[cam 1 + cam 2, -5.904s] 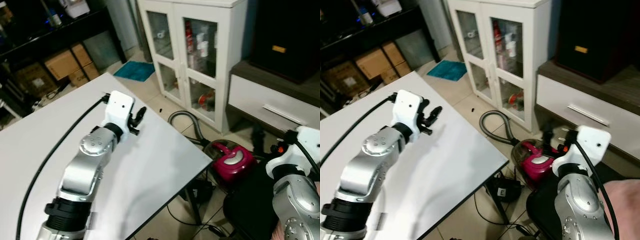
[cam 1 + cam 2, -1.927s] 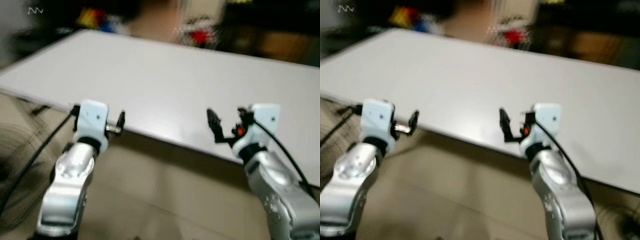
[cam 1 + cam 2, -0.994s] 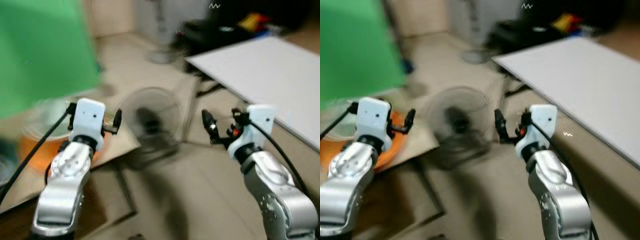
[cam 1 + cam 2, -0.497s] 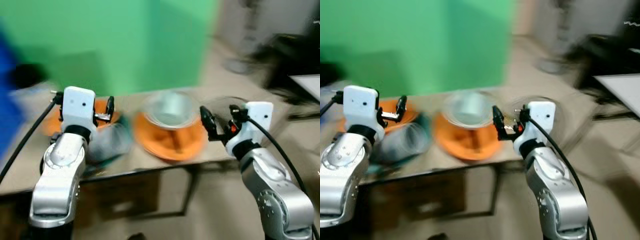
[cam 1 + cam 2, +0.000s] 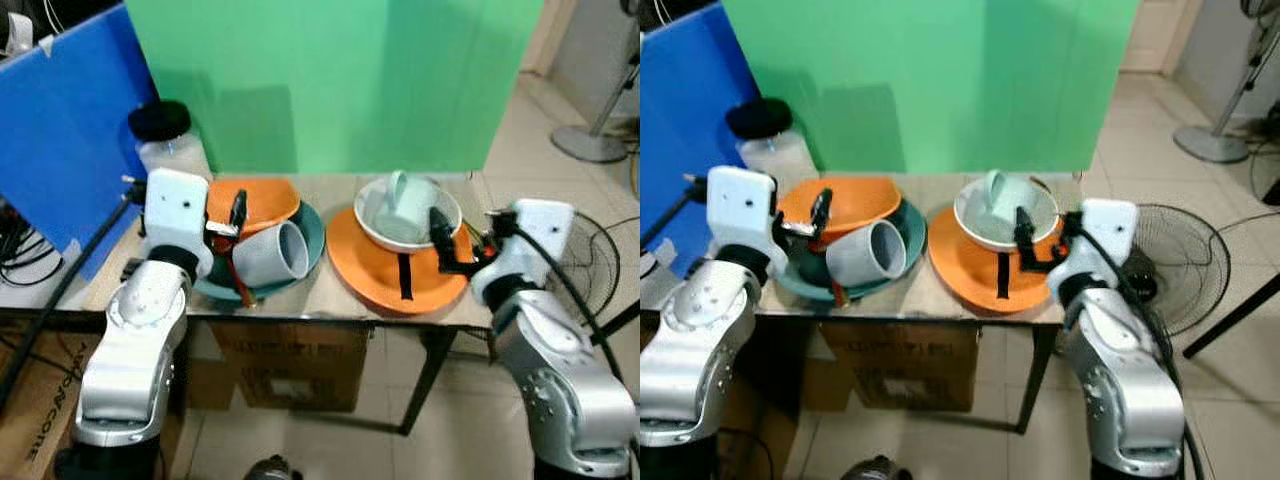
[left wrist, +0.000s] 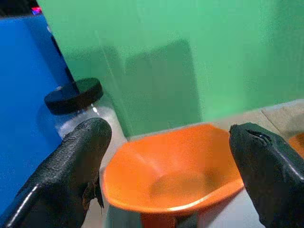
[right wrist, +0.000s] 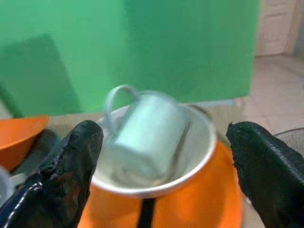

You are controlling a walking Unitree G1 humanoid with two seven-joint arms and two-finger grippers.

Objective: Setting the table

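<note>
A small table (image 5: 330,310) holds the dishes. On its left a teal plate (image 5: 308,245) carries an orange bowl (image 5: 258,198) and a grey cup (image 5: 268,254) lying on its side. On the right an orange plate (image 5: 375,270) carries a white bowl (image 5: 392,230) with a pale green mug (image 5: 400,190) tipped inside, and a black utensil (image 5: 403,276). My left gripper (image 5: 237,212) hovers open just before the orange bowl (image 6: 175,166). My right gripper (image 5: 438,232) stands open beside the white bowl, facing the mug (image 7: 147,130). Neither holds anything.
A jar with a black lid (image 5: 167,138) stands at the table's back left, by a blue board (image 5: 60,130). A green screen (image 5: 340,80) backs the table. A cardboard box (image 5: 290,365) sits underneath. A floor fan (image 5: 1185,265) stands close on the right.
The camera has swung from the white table across the floor and fan to this dish table, and the picture is now sharp. Both arms have swung round too, still raised, grippers open.
</note>
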